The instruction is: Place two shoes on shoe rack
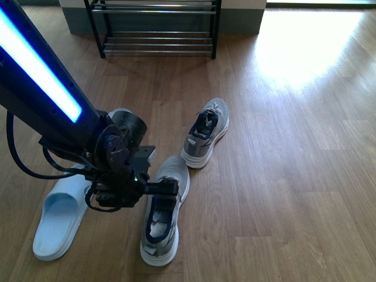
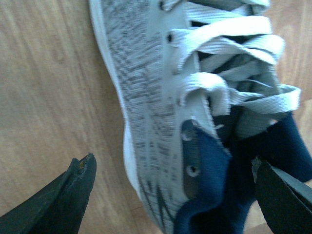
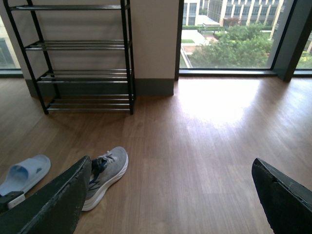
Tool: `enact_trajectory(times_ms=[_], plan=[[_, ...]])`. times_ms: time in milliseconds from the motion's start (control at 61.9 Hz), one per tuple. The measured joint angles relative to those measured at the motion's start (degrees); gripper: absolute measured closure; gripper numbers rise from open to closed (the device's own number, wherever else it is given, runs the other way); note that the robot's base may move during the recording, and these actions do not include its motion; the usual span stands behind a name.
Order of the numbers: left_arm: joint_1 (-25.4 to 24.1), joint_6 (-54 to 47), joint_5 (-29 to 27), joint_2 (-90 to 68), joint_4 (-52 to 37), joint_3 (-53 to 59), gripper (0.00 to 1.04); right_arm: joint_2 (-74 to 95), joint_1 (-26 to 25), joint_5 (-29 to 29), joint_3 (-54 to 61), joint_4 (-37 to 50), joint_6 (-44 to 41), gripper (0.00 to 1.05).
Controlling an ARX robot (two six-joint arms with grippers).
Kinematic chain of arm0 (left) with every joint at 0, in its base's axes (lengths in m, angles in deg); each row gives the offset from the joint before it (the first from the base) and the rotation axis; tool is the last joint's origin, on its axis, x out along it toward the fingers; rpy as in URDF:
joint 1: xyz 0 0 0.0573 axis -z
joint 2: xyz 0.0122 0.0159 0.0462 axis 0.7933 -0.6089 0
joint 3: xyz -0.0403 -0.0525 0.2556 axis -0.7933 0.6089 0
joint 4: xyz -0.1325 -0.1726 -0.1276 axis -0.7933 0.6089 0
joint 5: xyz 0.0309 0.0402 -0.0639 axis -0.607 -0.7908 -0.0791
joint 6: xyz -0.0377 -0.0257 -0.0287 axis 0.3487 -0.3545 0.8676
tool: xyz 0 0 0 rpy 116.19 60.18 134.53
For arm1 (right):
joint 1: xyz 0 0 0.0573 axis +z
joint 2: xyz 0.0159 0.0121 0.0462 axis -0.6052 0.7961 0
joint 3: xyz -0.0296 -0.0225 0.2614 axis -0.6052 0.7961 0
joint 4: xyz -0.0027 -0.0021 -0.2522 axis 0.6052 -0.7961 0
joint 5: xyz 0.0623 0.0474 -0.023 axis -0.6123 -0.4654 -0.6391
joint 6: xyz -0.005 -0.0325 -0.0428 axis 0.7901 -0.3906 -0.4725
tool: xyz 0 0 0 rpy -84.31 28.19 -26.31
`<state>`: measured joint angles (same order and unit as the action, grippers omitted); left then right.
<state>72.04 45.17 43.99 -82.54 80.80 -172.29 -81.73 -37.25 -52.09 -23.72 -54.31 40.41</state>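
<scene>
Two shoes in front of us are grey: the near sneaker (image 1: 167, 176) and the far sneaker (image 1: 207, 132). Both lie on the wood floor (image 1: 294, 153) with their toes toward the shoe rack (image 1: 158, 36), and both are well apart from it. The rack stands at the far wall. A pale blue sandal (image 1: 59, 214) lies flat on the floor, to the left of the near sneaker. Our left arm (image 1: 88, 126) reaches down low over the near sneaker, and a bright blue light strip (image 1: 35, 67) glows along it. In the left wrist view, our left gripper (image 2: 173, 163) has its jaws wide apart, one outside the near sneaker and the other over its opening. One finger is over the bare floor, and the other is over the dark blue lining (image 2: 229, 180). We cannot tell if the fingers touch the shoe. The pale laces (image 2: 234, 58) sit loose on top. Our right gripper (image 3: 171, 163) does not show in the front view. In its own wrist view its jaws are wide apart too, with floor and part of a grey sneaker between them. That view also shows a big window (image 3: 234, 34) beside the rack.
</scene>
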Motion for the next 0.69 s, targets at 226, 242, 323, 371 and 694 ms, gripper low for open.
enact_trajectory(times_ms=[226,242,323,371,694], plan=[[-0.59,-0.74,-4.50,-2.45,-2.62,-1.16,0.10,0.00,0.00,0.00,0.00,0.00,0.00,0.09],[-0.57,-0.81,-4.92,-2.54,-2.62,-1.25,0.11,0.00,0.00,0.00,0.00,0.00,0.00,0.09],[-0.50,-1.07,-5.07,-2.86,-3.08,-1.38,0.23,0.00,0.00,0.00,0.00,0.00,0.00,0.09],[-0.46,-1.05,-5.09,-2.95,-3.06,-1.55,0.30,0.00,0.00,0.00,0.00,0.00,0.00,0.09],[-0.39,-1.27,-5.88,-3.37,-2.51,-2.54,0.82,0.00,0.00,0.00,0.00,0.00,0.00,0.09]])
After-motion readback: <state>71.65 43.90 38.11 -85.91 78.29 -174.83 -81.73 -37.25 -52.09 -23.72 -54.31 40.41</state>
